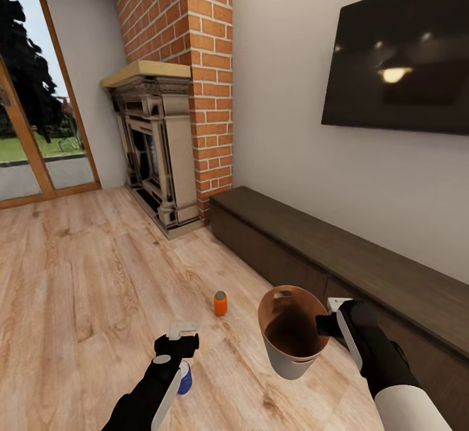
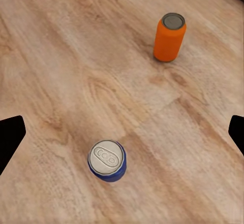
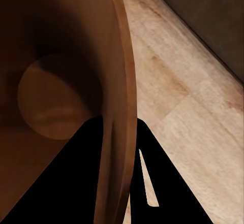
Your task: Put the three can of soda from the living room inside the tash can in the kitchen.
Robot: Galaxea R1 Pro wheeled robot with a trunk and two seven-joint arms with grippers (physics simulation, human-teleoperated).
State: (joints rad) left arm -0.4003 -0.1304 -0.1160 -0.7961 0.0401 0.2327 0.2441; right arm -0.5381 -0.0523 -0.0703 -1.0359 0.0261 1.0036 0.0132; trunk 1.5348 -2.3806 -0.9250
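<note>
Cans first: the blue can point(image 2: 107, 161) stands upright on the plank floor point(image 1: 78, 287), silver top with the pull tab facing up, dark blue sides. Head view shows it point(image 1: 185, 377) half hidden behind the left gripper point(image 1: 183, 330), which hangs right above it with both fingers spread wide, nothing between them. An orange can point(image 1: 221, 303) stands a bit further out on the same floor, bright orange body, grey lid, also upright; from the left wrist it point(image 2: 170, 36) sits well apart from the blue one.

Right gripper point(image 1: 324, 324) is clamped on the rim of the bucket point(image 1: 291, 333), one finger point(image 3: 76, 183) inside and one outside the wall. Bucket's held off the floor, tilted a little, pale grey-white outside, orange-brown inside, with a small slot near the rim. Its round bottom looks bare.

Behind it runs a long dark cabinet point(image 1: 365, 261) under a TV point(image 1: 400, 59), with a brick fireplace point(image 1: 166, 137) and glass doors point(image 1: 32, 105) to the left.
</note>
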